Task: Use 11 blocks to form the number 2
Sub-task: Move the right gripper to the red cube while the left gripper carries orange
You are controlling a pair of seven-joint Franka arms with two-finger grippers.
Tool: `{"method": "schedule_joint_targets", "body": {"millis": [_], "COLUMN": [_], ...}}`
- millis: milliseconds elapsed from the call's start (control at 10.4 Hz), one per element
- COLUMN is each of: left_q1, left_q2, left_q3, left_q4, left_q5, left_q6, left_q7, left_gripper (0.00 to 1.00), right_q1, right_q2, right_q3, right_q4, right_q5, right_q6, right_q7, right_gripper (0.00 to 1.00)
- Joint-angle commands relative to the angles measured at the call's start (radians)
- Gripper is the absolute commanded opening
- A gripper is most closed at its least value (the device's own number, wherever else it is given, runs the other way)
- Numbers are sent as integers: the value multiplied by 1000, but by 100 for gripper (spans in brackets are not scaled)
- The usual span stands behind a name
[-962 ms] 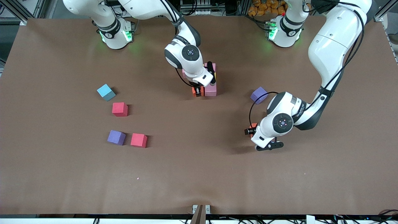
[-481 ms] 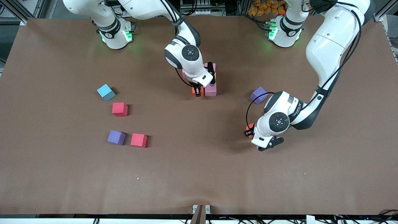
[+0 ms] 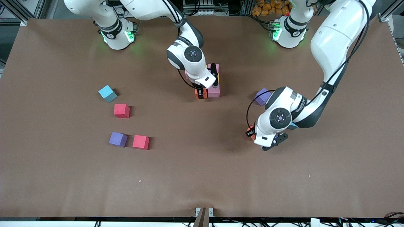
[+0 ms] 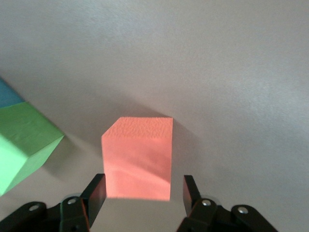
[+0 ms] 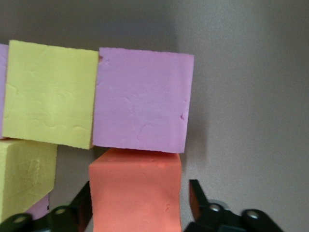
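Observation:
A partial number 2 stands mid-table: pink blocks (image 3: 213,91) and a yellow block (image 5: 50,92). My right gripper (image 3: 201,93) is low over an orange block (image 5: 135,193) that lies against a pink block (image 5: 142,99). Its jaws stand open beside the block, with a thin gap on one side. My left gripper (image 3: 251,132) straddles a second orange block (image 4: 137,159) near the left arm's end. Its jaws are open, one finger (image 4: 96,193) close to the block, the other apart. A green block (image 4: 24,145) lies beside it.
Two red blocks (image 3: 121,110) (image 3: 140,142), a purple block (image 3: 118,139) and a light-blue cube (image 3: 107,93) lie toward the right arm's end. Another purple block (image 3: 262,96) and a light-blue cube (image 3: 293,126) lie by the left arm.
The left arm's wrist has swung toward the middle of the table, and its gripper has shifted a little the same way. The right arm has not moved.

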Motion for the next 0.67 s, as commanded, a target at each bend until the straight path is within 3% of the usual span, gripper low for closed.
{"method": "schedule_joint_targets", "body": {"millis": [0,577], "left_q1": [4,16], "left_q2": [-67,-103], "left_q3": [1,-57], "left_q4": [-9,-1], "left_q5": [-26,-35], "left_q6": [-70,-119], "left_q7": [-14,-169], "left_gripper": [73,74], "right_q1": [-8,-42], "right_q2": [-11,-124], "right_q3": [5,7], "right_q4": [-2,7], "right_q5": [-18,5], "right_q6": [-7,-166], "right_q7": [24,53], "right_gripper": [100,100]}}
